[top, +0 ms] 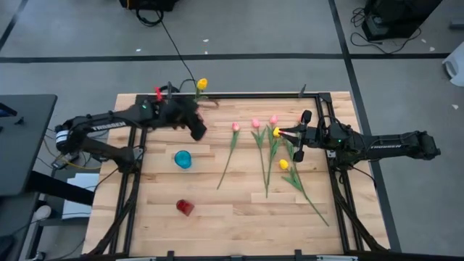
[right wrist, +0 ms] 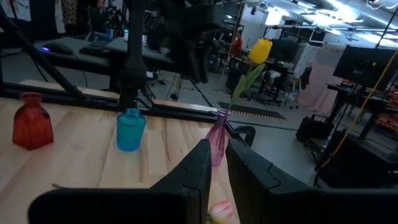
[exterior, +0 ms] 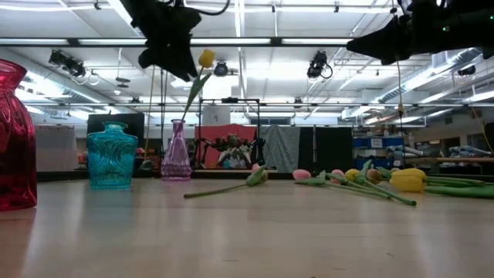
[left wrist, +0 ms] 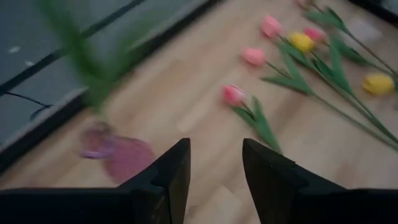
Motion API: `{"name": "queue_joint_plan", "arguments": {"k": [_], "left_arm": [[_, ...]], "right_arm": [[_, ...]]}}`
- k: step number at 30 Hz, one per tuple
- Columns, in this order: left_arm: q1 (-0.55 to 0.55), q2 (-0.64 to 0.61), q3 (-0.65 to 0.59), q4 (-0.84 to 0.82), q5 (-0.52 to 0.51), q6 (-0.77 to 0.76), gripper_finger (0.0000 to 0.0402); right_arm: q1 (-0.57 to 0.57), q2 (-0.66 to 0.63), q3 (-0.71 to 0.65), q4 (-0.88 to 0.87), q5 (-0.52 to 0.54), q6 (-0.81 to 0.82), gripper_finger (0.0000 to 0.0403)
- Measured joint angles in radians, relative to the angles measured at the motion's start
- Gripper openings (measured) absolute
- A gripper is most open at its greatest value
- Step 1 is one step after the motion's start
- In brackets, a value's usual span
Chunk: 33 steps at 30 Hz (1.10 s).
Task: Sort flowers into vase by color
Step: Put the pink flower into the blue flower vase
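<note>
The table (top: 239,210) carries three vases and a loose spread of flowers; the left gripper (top: 197,131) hangs above the far left part, just beside the pink vase (exterior: 176,158), its fingers (left wrist: 168,171) parted and holding nothing; the right gripper (top: 299,136) sits high over the flowers (top: 270,152) on the right, its jaws nearly closed with no stem visibly between them. The blue vase (top: 183,159) and red vase (top: 184,207) stand empty nearer the front. One yellow tulip (top: 201,84) leans out of the pink vase; the risk I judge greatest is the left arm brushing that leaning stem and tipping the slim vase; next, the right fingers snagging two overlapping stems at once, dragging a pink head along with a yellow one.
</note>
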Motion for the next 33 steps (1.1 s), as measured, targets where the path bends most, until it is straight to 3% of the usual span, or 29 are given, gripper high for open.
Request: {"name": "queue_joint_plan", "arguments": {"k": [10,21,26,33], "left_arm": [[-0.187,0.288,0.006,0.163,-0.015,-0.153,0.0151],[-0.195,0.605,0.163,0.142,0.072,-0.229,0.0151],[-0.195,0.689,0.238,0.099,0.072,-0.229,0.0151],[-0.195,0.74,0.242,0.104,0.047,-0.229,0.0151]], "right_arm": [[0.0,-0.001,0.004,-0.002,0.007,-0.005,0.0065],[0.0,-0.001,0.004,-0.002,0.006,-0.008,0.0065],[0.0,-0.001,0.004,-0.002,0.006,-0.008,0.0065],[-0.001,-0.001,0.005,-0.001,0.006,-0.008,0.0065]]}}
